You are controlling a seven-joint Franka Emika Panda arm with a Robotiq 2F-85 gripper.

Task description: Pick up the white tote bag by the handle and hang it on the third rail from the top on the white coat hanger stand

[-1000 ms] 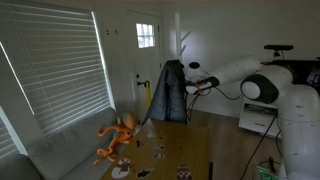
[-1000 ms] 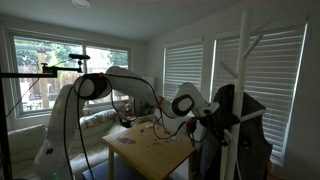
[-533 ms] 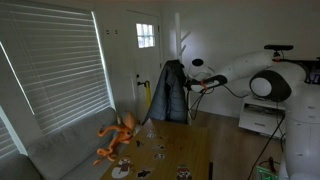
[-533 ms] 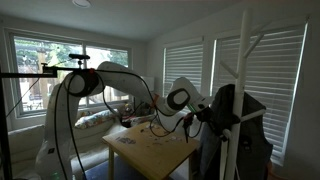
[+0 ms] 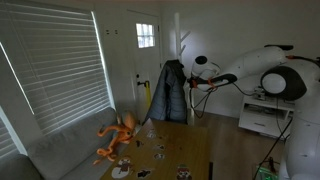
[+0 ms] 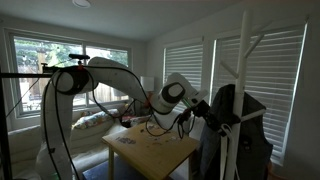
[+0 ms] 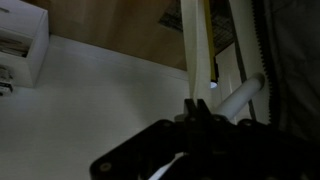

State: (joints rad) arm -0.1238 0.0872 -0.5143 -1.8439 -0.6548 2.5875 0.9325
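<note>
Pincer point(image 7: 197, 108) looks closed down, jaws near together, pinching the tote bag handle point(image 7: 198, 45). The handle is a pale strap running straight away from the fingertips toward the top of the wrist view. The bag body cannot be told for sure in any view. A white rail point(image 7: 240, 95) of the coat hanger stand point(image 6: 243, 60) lies just beside the pincer, on the right of the wrist view, long axis slanting up-right. The dark jacket point(image 5: 170, 95) hangs just past it. The strap loop likely needs to shift toward that side to go over the rail. Which rail it is from the top can't be told.

The white coat hanger stand point(image 6: 241, 60) stands upright, and beside one of its white rails point(image 7: 240, 96) the white tote bag handle point(image 7: 197, 50) runs straight and flat.
</note>
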